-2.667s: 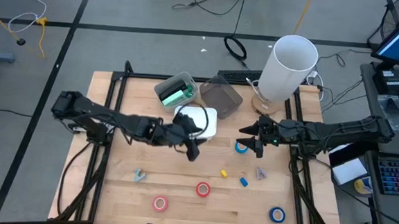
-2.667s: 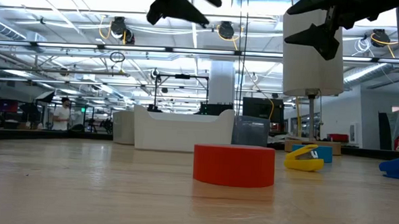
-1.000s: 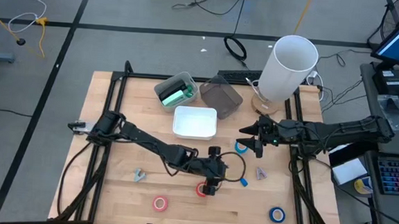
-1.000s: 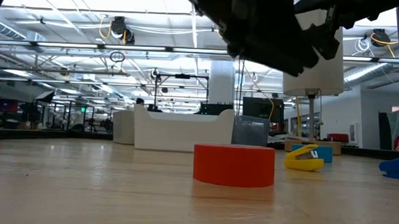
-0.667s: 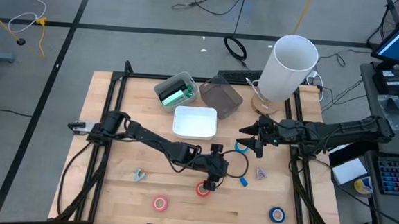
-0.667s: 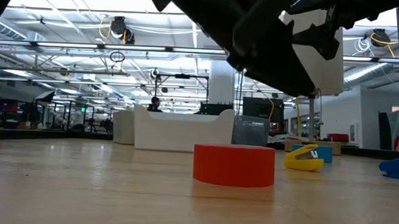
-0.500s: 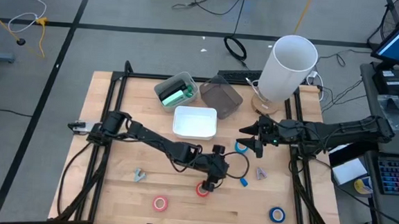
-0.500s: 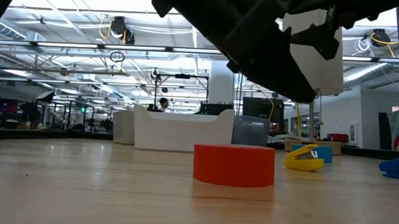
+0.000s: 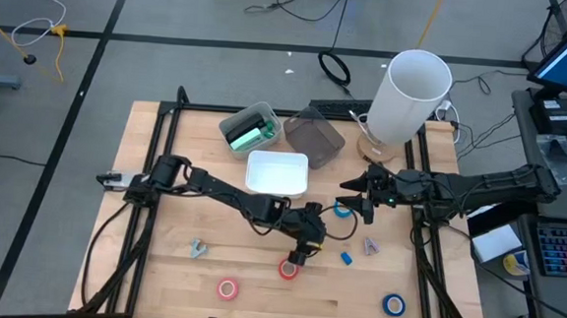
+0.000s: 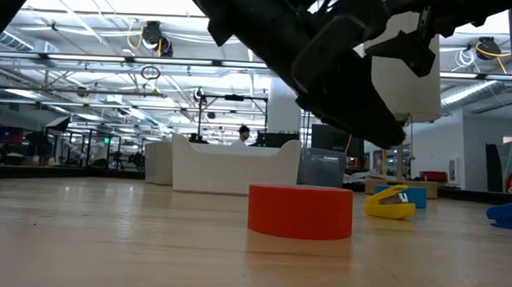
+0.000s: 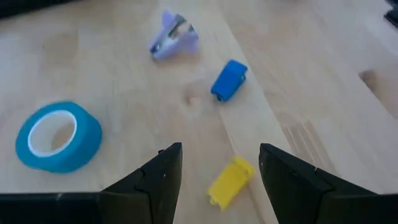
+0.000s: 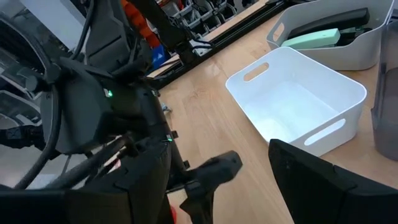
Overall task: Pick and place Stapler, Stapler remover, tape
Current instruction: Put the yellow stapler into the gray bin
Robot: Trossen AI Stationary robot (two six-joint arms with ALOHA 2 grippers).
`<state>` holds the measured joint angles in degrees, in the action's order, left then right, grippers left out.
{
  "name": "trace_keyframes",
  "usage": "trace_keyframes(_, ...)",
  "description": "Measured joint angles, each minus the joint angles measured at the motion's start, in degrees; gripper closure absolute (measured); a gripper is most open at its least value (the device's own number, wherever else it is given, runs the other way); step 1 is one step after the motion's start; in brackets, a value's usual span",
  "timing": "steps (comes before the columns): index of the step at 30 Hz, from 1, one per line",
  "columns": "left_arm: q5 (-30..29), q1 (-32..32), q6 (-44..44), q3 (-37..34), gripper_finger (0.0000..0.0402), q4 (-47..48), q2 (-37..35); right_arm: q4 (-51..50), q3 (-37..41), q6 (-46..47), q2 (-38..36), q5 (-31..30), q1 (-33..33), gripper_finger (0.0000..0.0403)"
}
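Broadly, the job is at an early stage:

1. Nearest the table's front edge, a pink tape roll and a blue tape roll are seen lying loose, well apart; neither has been binned.
2. Next back, the red tape roll is left flat on the wood, unheld, just beside the left arm's tip.
3. Then a grey staple remover, a purple staple remover and a small blue stapler are seen loose, not yet picked.
4. The left gripper is held low over the table's middle w/ fingers spread apart and nothing clamped; the small yellow stapler is framed between them, on the wood. It is judged to be the next pick, approx. at the approach stage.
5. Farther back, a second blue tape roll lies just beside the right gripper, whose fingers are parted and empty; that arm appears to be waiting.
6. The white bin is seen w/ nothing in it.
7. Farthest, a grey bin holds a green stapler, with a black item and other green ones beside it; contents of the dark bin cannot be told.
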<state>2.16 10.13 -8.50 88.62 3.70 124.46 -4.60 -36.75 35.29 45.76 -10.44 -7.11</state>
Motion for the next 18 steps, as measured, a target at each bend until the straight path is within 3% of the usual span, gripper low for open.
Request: trace_keyframes(18,1.5,0.3,-0.4,0.0,0.0188,-0.8,3.0,0.1,0.0,0.0,0.0,0.0,0.0,0.0140)
